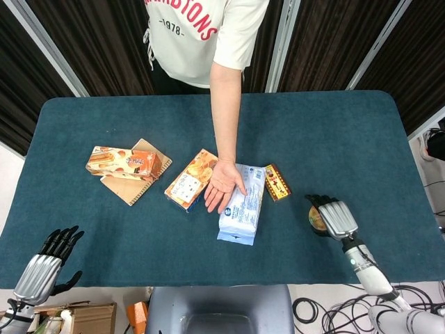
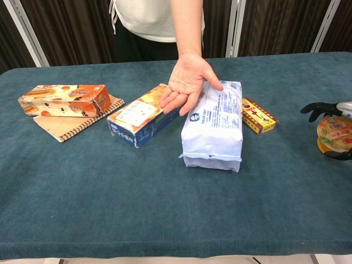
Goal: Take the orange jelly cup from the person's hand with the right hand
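Note:
The orange jelly cup (image 2: 334, 134) sits low at the right side of the table, held by my right hand (image 1: 332, 216), whose dark fingers (image 2: 313, 108) wrap around it. From the head view the cup (image 1: 317, 220) shows only as a small orange-yellow patch under that hand. The person's hand (image 1: 223, 185) lies palm up and empty over the middle of the table, also in the chest view (image 2: 187, 81). My left hand (image 1: 46, 261) hangs over the table's near left corner, fingers spread, holding nothing.
A white-blue pouch (image 2: 213, 124) lies centre, a blue-orange box (image 2: 139, 114) to its left, a small yellow-red box (image 2: 258, 115) to its right. An orange snack box (image 2: 65, 100) rests on a notebook (image 2: 67, 126) at far left.

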